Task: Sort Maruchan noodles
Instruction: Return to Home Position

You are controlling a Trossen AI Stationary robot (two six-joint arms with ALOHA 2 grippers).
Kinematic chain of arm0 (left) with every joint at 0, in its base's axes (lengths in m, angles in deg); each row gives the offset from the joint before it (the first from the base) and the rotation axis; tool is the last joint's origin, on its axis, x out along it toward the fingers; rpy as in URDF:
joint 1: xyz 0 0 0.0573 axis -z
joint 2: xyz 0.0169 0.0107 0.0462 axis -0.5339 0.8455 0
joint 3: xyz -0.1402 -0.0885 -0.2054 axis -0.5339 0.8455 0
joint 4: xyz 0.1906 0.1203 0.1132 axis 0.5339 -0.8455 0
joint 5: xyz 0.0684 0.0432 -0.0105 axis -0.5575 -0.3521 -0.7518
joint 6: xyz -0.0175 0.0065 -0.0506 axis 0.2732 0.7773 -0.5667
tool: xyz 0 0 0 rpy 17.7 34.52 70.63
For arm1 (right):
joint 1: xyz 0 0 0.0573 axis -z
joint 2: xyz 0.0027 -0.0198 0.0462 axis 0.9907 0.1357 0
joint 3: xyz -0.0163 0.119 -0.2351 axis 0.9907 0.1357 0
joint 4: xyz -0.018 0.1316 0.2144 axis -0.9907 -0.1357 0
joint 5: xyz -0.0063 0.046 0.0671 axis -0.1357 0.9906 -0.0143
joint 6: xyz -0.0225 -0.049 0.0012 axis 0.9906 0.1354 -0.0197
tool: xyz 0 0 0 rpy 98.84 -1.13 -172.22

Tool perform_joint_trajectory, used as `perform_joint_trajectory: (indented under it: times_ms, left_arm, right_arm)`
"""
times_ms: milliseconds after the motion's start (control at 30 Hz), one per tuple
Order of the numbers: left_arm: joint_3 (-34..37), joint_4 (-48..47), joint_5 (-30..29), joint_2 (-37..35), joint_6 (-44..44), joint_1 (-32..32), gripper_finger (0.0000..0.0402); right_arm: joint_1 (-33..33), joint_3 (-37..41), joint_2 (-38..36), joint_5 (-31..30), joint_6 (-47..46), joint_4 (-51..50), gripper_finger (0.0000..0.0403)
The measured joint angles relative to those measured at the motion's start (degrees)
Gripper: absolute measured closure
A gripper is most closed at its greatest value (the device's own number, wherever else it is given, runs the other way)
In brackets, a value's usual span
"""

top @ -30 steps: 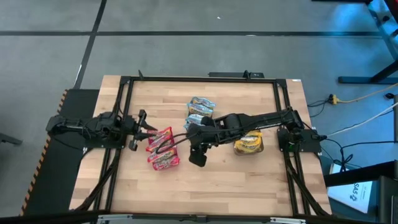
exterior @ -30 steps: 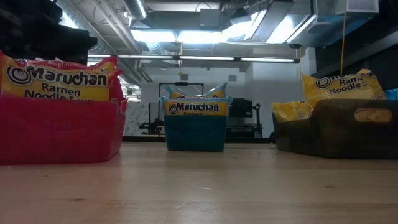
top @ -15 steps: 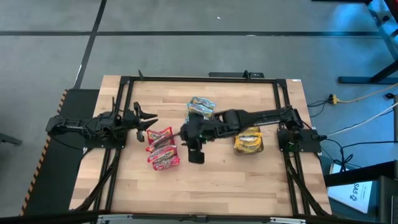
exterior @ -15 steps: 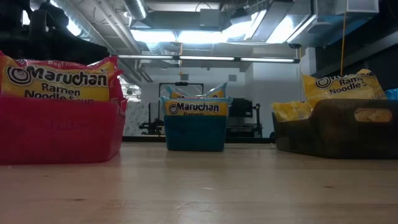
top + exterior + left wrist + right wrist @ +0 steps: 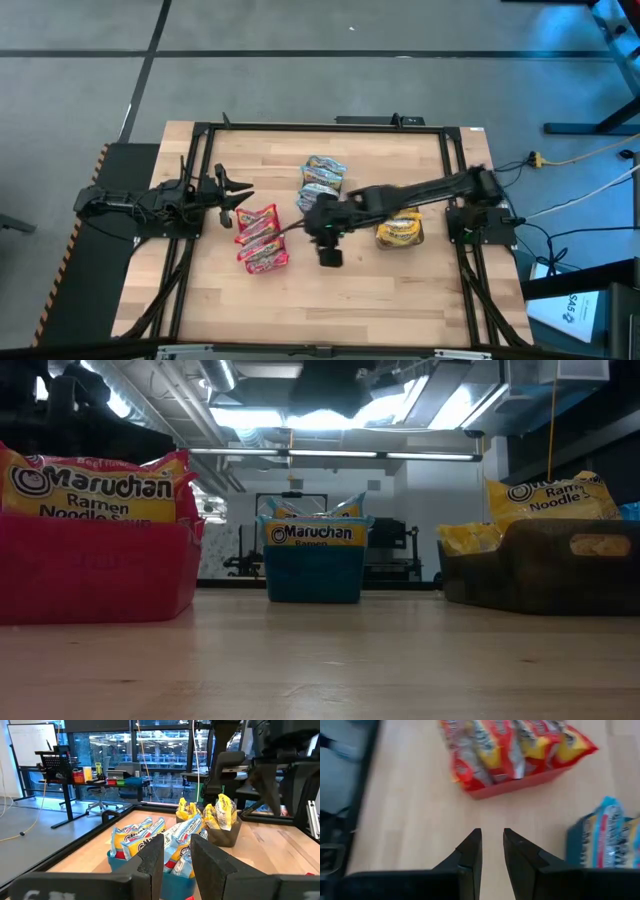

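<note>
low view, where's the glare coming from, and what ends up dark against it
Low view: the glare comes from the ceiling lights at top centre; a dark arm part hangs silhouetted before them, and the grey bin at right reads nearly black, while the red bin is well lit. High view: the table is evenly lit, no glare.

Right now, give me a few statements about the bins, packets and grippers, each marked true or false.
1. The red packets stand in the red bin. True.
2. The right gripper holds a yellow packet. False: it is empty, over bare table.
3. The light-blue packets sit in the teal bin. True.
4. The yellow packets lie loose on the table. False: they sit in the dark bin.
5. The left gripper reaches into the red bin. False: it hangs beside that bin, empty.
</note>
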Motion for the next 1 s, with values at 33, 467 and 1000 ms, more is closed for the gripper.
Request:
perform_joint_trajectory:
  times_ms: [33, 467, 1000]
  left_arm:
    - [0.0, 0.0, 0.0, 0.0, 0.0, 0.0, 0.0312]
    - [0.0, 0.0, 0.0, 0.0, 0.0, 0.0, 0.0312]
    - [0.0, 0.0, -0.1, 0.0, 0.0, 0.0, 0.0312]
  right_arm:
    - [0.0, 3.3, -2.2, 1.1, 0.3, 2.4, 0.0325]
    - [0.0, 50.6, -38.7, 5.2, 1.5, 39.4, 0.0325]
    - [0.0, 91.1, -64.4, 4.4, 4.1, 70.1, 0.0325]
